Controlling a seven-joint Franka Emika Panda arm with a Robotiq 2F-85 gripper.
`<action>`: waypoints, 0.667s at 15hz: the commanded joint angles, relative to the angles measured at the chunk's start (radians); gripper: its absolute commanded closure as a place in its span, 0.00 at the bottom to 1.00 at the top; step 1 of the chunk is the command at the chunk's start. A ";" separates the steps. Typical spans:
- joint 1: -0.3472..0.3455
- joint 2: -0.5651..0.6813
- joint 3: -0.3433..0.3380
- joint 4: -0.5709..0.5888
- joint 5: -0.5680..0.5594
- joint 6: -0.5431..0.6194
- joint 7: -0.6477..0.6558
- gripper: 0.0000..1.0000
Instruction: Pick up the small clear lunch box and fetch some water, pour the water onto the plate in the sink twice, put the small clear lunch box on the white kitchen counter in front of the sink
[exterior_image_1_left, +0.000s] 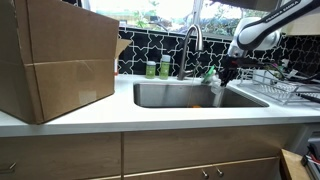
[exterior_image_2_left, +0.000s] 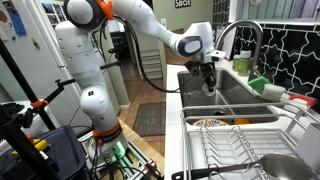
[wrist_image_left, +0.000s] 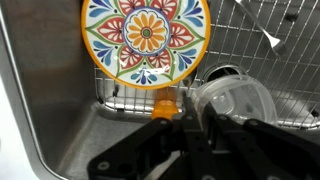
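In the wrist view my gripper (wrist_image_left: 186, 118) is shut on the wall of the small clear lunch box (wrist_image_left: 238, 98), which it holds tilted over the sink floor (wrist_image_left: 70, 120). A colourful patterned plate (wrist_image_left: 146, 36) lies on a wire grid in the sink, just beyond the box. In both exterior views the gripper (exterior_image_1_left: 228, 70) (exterior_image_2_left: 210, 80) hangs above the steel sink (exterior_image_1_left: 170, 96) (exterior_image_2_left: 232, 100) beside the tall curved tap (exterior_image_1_left: 192, 40) (exterior_image_2_left: 240, 38). The white kitchen counter (exterior_image_1_left: 150, 118) runs in front of the sink.
A large cardboard box (exterior_image_1_left: 55, 60) stands on the counter. Two green bottles (exterior_image_1_left: 157, 68) stand behind the sink. A wire dish rack (exterior_image_1_left: 282, 86) (exterior_image_2_left: 240, 150) sits beside the basin. A small orange object (wrist_image_left: 162, 103) lies by the plate.
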 joint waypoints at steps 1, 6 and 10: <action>0.013 0.021 -0.012 0.019 0.027 0.011 -0.002 0.89; 0.016 0.068 -0.012 0.061 0.060 0.017 -0.003 0.89; 0.017 0.099 -0.002 0.081 0.120 0.028 -0.028 0.97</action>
